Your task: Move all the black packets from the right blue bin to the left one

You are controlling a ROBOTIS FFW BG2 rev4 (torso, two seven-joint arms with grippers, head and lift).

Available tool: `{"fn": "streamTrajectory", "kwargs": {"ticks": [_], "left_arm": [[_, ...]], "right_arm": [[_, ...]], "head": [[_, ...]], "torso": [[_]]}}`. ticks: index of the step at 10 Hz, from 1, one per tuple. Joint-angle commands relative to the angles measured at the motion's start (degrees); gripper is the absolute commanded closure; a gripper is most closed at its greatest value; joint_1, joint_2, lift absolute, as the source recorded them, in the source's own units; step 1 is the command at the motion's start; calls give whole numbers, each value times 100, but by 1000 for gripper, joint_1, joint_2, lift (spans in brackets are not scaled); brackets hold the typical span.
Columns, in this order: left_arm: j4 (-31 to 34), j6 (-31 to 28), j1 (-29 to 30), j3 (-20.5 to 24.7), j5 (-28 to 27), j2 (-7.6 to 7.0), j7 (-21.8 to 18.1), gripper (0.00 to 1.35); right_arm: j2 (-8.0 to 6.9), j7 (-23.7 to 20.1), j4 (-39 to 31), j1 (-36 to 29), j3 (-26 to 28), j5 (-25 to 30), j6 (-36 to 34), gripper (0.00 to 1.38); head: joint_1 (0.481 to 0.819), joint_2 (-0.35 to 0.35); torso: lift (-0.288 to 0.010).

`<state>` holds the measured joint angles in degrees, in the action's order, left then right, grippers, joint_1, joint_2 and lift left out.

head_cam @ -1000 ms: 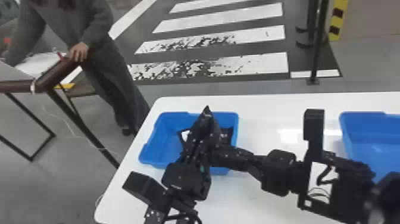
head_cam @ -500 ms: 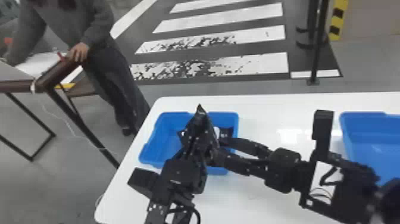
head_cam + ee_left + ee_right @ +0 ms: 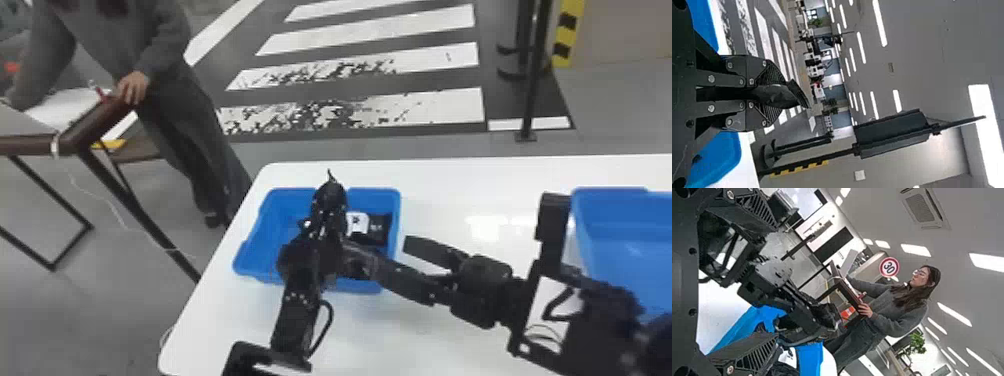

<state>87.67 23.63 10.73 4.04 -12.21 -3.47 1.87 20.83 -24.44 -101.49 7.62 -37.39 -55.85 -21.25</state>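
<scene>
**Sharing one white surface (image 3: 430, 332) between two bins and two close-set arms**

Biggest first, the surface carries the whole job. The left blue bin (image 3: 380, 199) sits near its far-left corner; the right blue bin (image 3: 620, 220) is well apart, over on the right side. That spacing probably keeps source and goal from being mixed up, though it makes for a long carry.

Both arms reach to the left bin. The left claw (image 3: 787, 94) is above it, pointing more outward than down, its fingers closed on a black packet (image 3: 773, 95). The right claw (image 3: 775, 283) is spread open just beside, on the bin's right-hand side, aimed toward the surface's left edge. Being so near each other suggests a hand-to-hand pass, and also a risk of knocking.

The held packet is pinched between the fingertips, a grip that should let it drop cleanly once the claw tips down over the bin. Smallest in view, a black bundle with a white patch (image 3: 381, 231) lies inside the left bin, toward its right wall; whether it is one packet or several, I cannot tell.
</scene>
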Motion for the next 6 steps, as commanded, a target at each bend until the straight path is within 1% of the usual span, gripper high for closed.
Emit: {"fn": "streamTrajectory", "kwargs": {"ticks": [1, 2, 3, 4, 5, 6], "left_arm": [[-196, -141, -230, 281, -653, -40, 77, 1216], [-224, -225, -230, 361, -882, -40, 261, 1188], [-238, -422, -187, 350, -619, -40, 314, 776], [-238, -352, -117, 178, -71, -58, 244, 216], [-238, 42, -33, -27, 444, -66, 200, -2], [-224, 604, 38, -267, 1106, -84, 121, 22]], "right_arm": [[9, -8, 3, -30, 37, -37, 2, 94], [9, -26, 3, -44, 72, -48, 2, 94], [18, -43, 3, -58, 72, -71, -12, 94], [18, -79, -25, -100, 163, -60, -12, 94], [9, -96, -109, -255, 392, 78, 2, 96], [-61, -105, -306, -508, 906, 569, 73, 101]], "head": [[695, 350], [695, 350], [695, 350], [695, 350], [695, 350], [695, 350]], "torso": [[-140], [-140], [-140], [-140], [-140], [-140]]}}
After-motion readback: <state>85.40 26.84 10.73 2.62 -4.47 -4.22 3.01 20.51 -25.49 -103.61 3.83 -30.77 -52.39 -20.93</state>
